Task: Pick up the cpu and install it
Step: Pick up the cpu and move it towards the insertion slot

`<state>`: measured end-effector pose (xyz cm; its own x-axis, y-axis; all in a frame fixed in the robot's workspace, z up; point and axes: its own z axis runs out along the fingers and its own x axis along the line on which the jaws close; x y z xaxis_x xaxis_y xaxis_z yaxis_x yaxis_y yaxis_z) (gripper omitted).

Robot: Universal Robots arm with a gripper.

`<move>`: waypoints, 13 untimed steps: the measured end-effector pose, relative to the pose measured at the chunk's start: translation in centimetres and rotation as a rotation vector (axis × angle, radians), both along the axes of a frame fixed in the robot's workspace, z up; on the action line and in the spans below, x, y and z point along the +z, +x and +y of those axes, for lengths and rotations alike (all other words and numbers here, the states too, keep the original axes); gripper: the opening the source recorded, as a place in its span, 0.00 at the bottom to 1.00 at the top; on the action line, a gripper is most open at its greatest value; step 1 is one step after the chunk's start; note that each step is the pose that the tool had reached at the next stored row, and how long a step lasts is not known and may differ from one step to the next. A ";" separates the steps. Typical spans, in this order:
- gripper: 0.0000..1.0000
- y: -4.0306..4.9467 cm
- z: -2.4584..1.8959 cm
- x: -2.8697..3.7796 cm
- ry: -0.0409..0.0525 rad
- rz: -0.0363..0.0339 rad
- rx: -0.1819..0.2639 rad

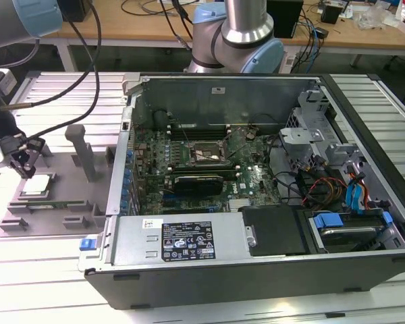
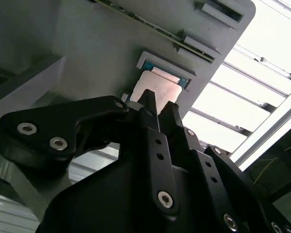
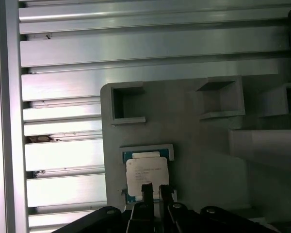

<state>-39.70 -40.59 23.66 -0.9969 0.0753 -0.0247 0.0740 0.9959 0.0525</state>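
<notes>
The cpu (image 1: pixel 38 185) is a small pale square chip lying flat in a recess of the grey holder plate (image 1: pixel 74 202), at the exterior view's left. My gripper (image 1: pixel 25 167) hangs just above the chip's far edge. Both wrist views show the cpu (image 2: pixel 157 86) (image 3: pixel 146 174) just beyond the gripper (image 2: pixel 159 104) (image 3: pixel 155 188), whose two black fingers stand close together with nothing between them. The dark square socket (image 1: pixel 206 155) sits on the motherboard (image 1: pixel 250 179) inside the open computer case, far to the right of the gripper.
The open computer case (image 1: pixel 189 270) fills the middle and right of the exterior view, with a long black card (image 1: pixel 198 182) below the socket. Grey posts (image 1: pixel 77 145) rise from the holder plate beside the cpu. Ribbed aluminium table slats (image 3: pixel 63 160) surround the plate.
</notes>
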 end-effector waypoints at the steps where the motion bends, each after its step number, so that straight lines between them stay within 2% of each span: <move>1: 0.36 0.00 0.00 0.00 0.0000 0.0000 0.000; 2: 0.42 0.00 0.00 0.00 0.0000 0.0000 0.000; 3: 0.42 0.00 0.00 0.00 0.0000 0.0000 0.000; 5: 0.54 0.00 0.00 -0.01 0.0000 0.0000 0.000; 6: 0.66 0.00 0.00 -0.01 0.0000 -0.0001 0.000; 7: 0.66 0.01 0.00 -0.09 0.0003 -0.0004 0.000; 11: 0.66 0.00 0.00 -1.94 0.0001 0.0001 0.000; 13: 0.66 -0.01 0.01 -2.29 0.0004 0.0019 0.001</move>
<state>-39.71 -40.58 21.37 -0.9969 0.0747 -0.0227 0.0734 0.9959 0.0528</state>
